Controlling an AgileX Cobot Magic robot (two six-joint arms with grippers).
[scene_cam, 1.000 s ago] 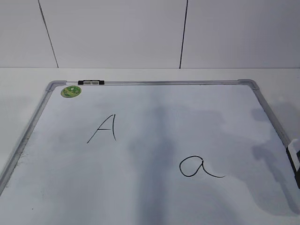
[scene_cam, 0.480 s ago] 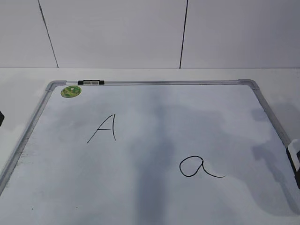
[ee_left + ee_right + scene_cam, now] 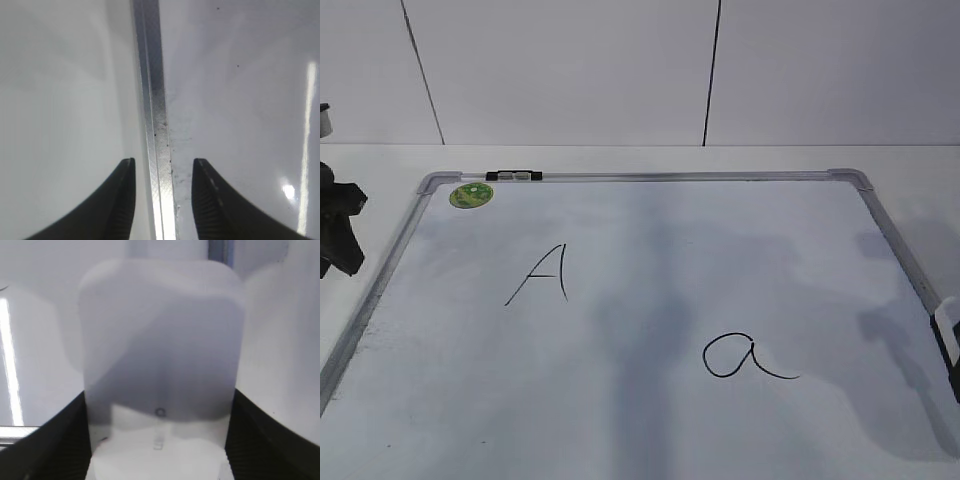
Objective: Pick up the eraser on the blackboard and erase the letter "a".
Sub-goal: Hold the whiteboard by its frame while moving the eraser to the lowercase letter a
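The blackboard point(image 3: 720, 250) is a white board with a silver frame, lying flat. The letter "a" point(image 3: 745, 357) is drawn in black on its near right part. The white eraser point(image 3: 159, 340) fills the right wrist view, and my right gripper point(image 3: 159, 394) is shut on it, one black jaw against each side. In the exterior view only a bit of the eraser point(image 3: 949, 318) shows at the board's right edge. My left gripper point(image 3: 163, 167) is open and empty, straddling the board's left frame rail point(image 3: 152, 100). It shows as a dark shape point(image 3: 335, 232) left of the board.
A capital "A" point(image 3: 542, 273) is drawn on the board's left half. A round green sticker point(image 3: 471, 195) and a small black clip point(image 3: 514, 176) sit at the far left corner. A white wall stands behind the table.
My left gripper has come into the exterior view at the left edge and moved right toward the board's frame. The eraser at the right edge has barely shifted.
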